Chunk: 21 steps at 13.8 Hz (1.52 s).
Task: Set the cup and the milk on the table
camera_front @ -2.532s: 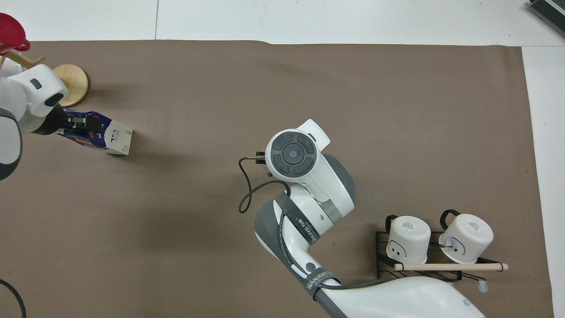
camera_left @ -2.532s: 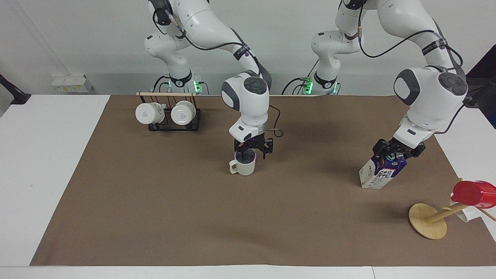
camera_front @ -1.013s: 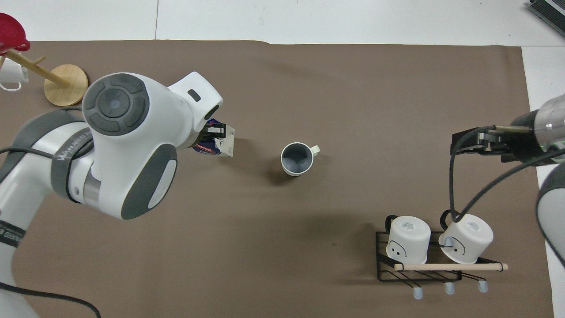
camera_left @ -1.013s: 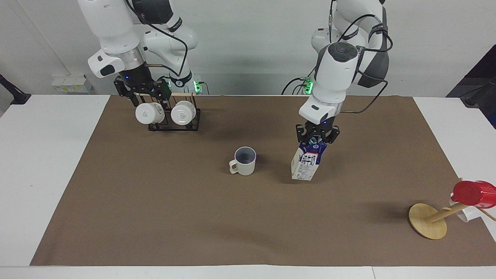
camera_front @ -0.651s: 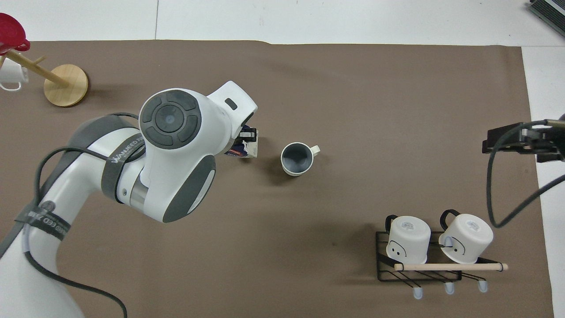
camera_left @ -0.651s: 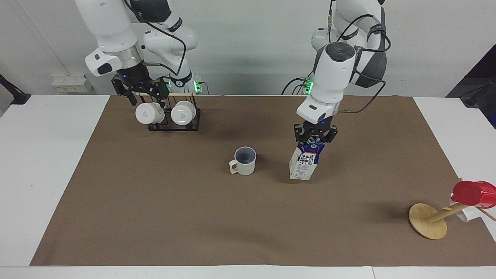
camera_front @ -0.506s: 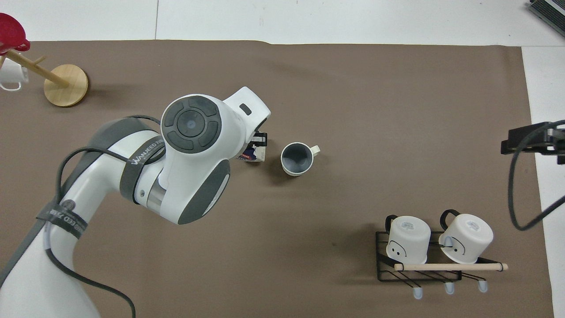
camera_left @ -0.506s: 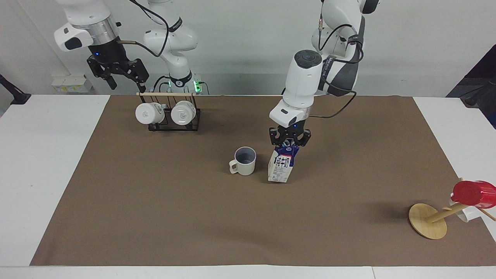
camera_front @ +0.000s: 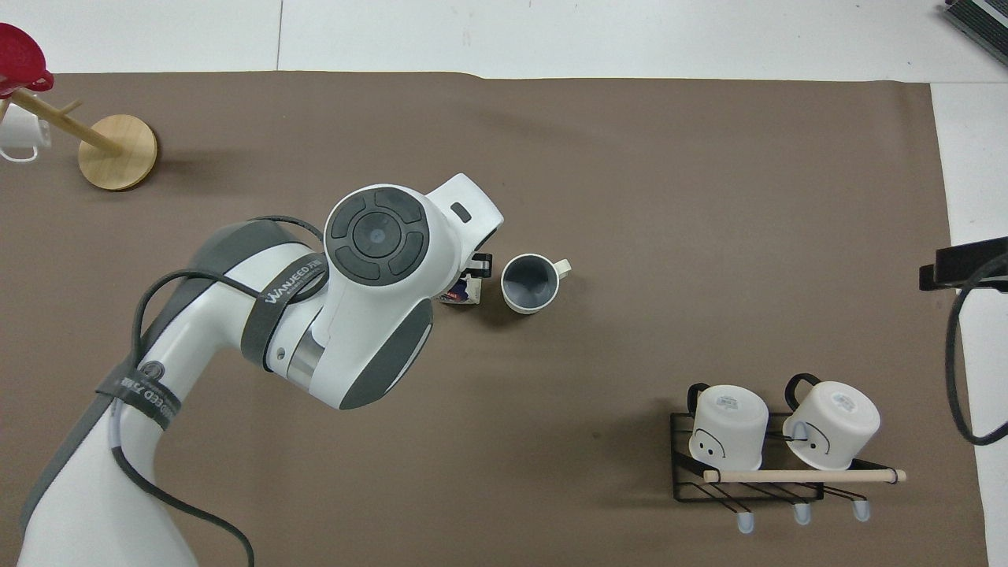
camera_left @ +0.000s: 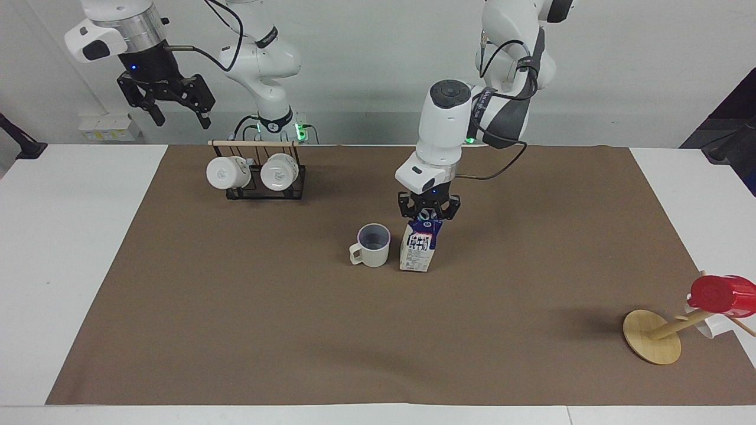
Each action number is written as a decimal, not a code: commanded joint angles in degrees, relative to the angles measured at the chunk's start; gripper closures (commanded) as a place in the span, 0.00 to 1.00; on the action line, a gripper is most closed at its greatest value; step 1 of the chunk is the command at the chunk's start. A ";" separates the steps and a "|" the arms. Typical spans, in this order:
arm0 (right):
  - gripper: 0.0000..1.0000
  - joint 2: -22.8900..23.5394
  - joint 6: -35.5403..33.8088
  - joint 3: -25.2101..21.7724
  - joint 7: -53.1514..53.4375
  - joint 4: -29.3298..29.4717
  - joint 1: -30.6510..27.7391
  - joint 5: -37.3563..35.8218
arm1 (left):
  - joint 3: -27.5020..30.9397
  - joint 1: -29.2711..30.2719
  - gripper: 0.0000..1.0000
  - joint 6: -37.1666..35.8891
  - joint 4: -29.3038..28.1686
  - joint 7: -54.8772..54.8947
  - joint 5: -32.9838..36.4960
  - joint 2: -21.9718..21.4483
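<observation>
The left gripper [camera_left: 428, 213] pinches the top of the milk [camera_left: 418, 248], which stands just beside the cup [camera_left: 373, 244] mid-table [camera_left: 71, 248], its base at or barely above the mat; letting go before it sits flat, or brushing the cup, could tip either. The right gripper [camera_left: 166, 101] waits spread, high over the right arm's end. A rack [camera_left: 260, 177] with two white mugs [camera_left: 227, 172] and a stand [camera_left: 652, 336] with a red cup [camera_left: 722, 294] lie well apart, blocking nothing.

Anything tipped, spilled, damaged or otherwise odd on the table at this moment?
Nothing stands out. The cup stands upright on the brown mat, and the milk carton is upright beside it with the left tool at its top. The right tool hangs open off to the side of the rack of white mugs. No spill shows.
</observation>
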 commanded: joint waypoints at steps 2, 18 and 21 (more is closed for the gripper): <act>0.00 -1.42 -0.62 0.18 -2.58 -2.04 -0.33 -0.65 | 0.42 -0.25 0.13 -0.62 -0.94 -0.99 0.57 -0.81; 0.00 -1.16 -2.12 0.62 -2.49 -0.98 -0.24 -2.15 | 1.13 10.63 0.00 -14.50 0.38 10.41 0.39 -14.60; 0.00 -1.25 -2.48 0.01 -2.32 -1.07 -0.42 -2.06 | 1.48 16.42 0.00 -14.77 0.82 17.36 -0.91 -16.36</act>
